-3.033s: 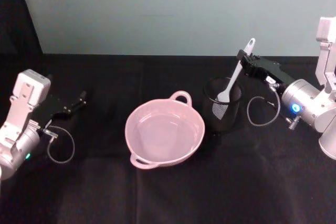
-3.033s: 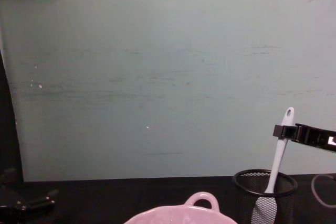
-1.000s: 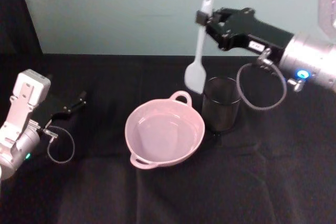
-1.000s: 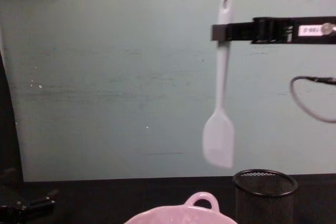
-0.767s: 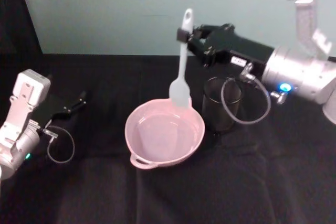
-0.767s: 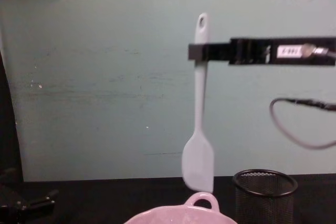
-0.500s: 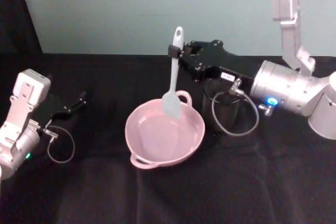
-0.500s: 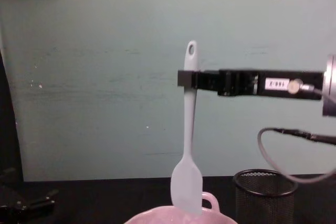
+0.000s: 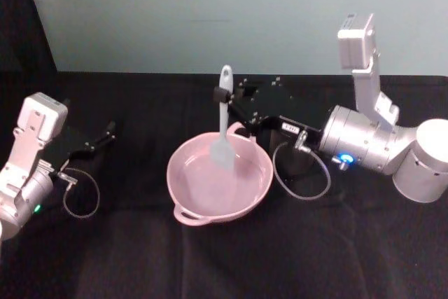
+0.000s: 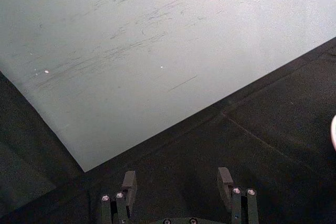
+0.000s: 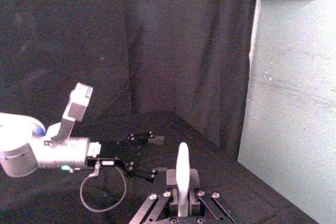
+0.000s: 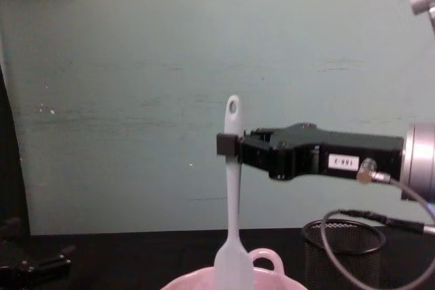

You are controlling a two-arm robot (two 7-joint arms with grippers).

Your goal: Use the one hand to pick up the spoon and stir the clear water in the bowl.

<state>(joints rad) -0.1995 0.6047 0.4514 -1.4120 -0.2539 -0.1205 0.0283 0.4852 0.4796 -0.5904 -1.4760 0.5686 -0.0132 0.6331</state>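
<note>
My right gripper [image 9: 225, 96] is shut on the upper handle of the white spoon [image 9: 223, 127], which hangs upright over the pale pink bowl [image 9: 183, 201]. The blade reaches down inside the bowl, at its far side near the loop handle. From the chest view the spoon [image 12: 233, 188] drops in front of the bowl's far rim, held by the right gripper [image 12: 228, 145]. The right wrist view looks along the spoon's handle [image 11: 182, 174] between the fingers. My left gripper [image 9: 105, 134] rests parked at the far left of the table, fingers [image 10: 128, 182] apart and holding nothing.
A black wire-mesh cup [image 12: 343, 252] stands just right of the bowl, partly behind my right arm [image 9: 364, 148]. Black cloth covers the table; a pale green wall rises behind it. A cable loop [image 9: 301, 176] hangs from the right wrist near the cup.
The right gripper lifted the spoon out of the mesh cup, carried it left over the bowl and lowered it; the blade now dips inside the bowl. The left arm stayed still.
</note>
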